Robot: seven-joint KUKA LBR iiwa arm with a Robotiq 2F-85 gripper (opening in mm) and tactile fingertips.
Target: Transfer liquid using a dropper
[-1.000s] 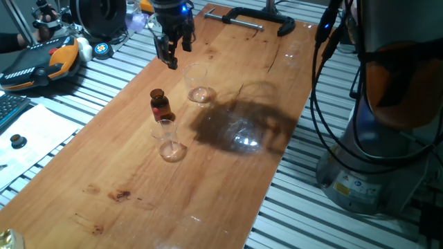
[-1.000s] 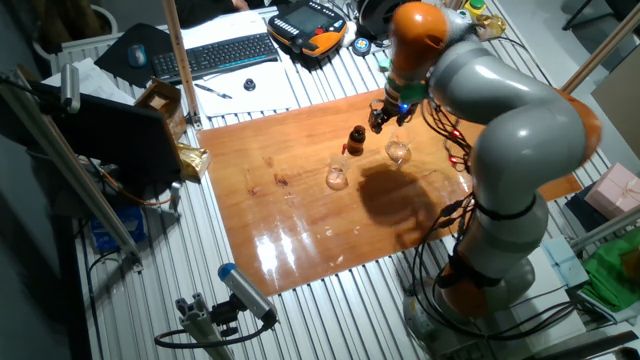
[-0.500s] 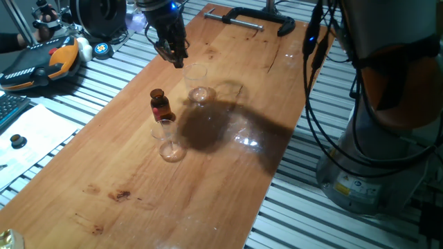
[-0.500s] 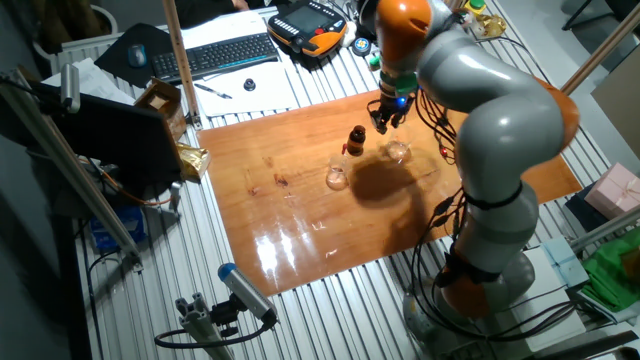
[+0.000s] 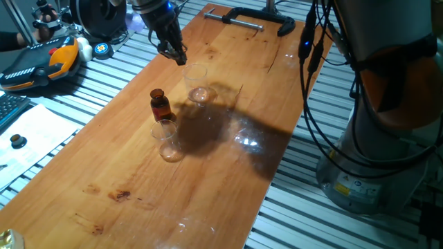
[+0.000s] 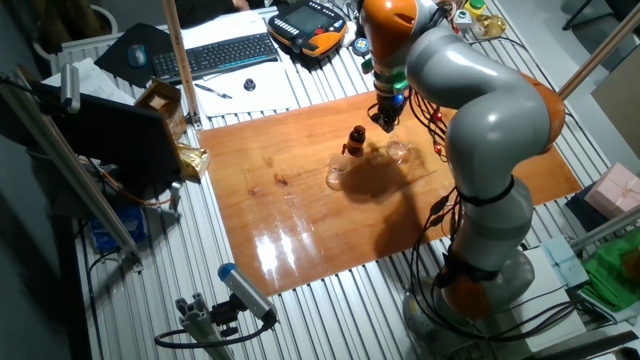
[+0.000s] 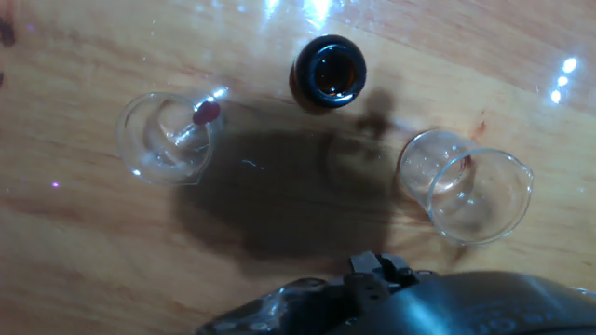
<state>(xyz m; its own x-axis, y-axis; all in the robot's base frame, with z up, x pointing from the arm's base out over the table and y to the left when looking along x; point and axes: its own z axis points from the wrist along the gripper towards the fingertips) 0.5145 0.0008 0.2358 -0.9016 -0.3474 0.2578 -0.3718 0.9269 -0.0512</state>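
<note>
The end effector (image 5: 176, 55) hung high over the far part of the desk (image 5: 228, 159), above and behind the glassware, carrying nothing that I could see; whether its jaws stood apart or together, I could not tell, since both fixed views showed only a dark tip and the hand view showed just the housing at its lower edge; the step in hand read as the approach, with no pickup begun. The dropper (image 7: 200, 121) leaned inside the beaker on the left of the hand view (image 7: 168, 138), its reddish end (image 7: 206, 113) up at the rim; the amber bottle (image 7: 328, 73) stood open between the two glasses, and the second beaker (image 7: 466, 194) sat apart on the right. My reading: the next move called for coming down over that reddish end and closing on it squarely, without knocking the glass; the tube was thin and looked easy to miss.

The hand view gave the dropper and the bottle's open mouth; one fixed view did not resolve the tube at all, showing only the bottle (image 5: 160, 105), the near beaker (image 5: 168, 140) and the far beaker (image 5: 199, 84); the other fixed view gave the dropper's reddish end and the arm's (image 6: 470, 110) whole reach over the desk.
</note>
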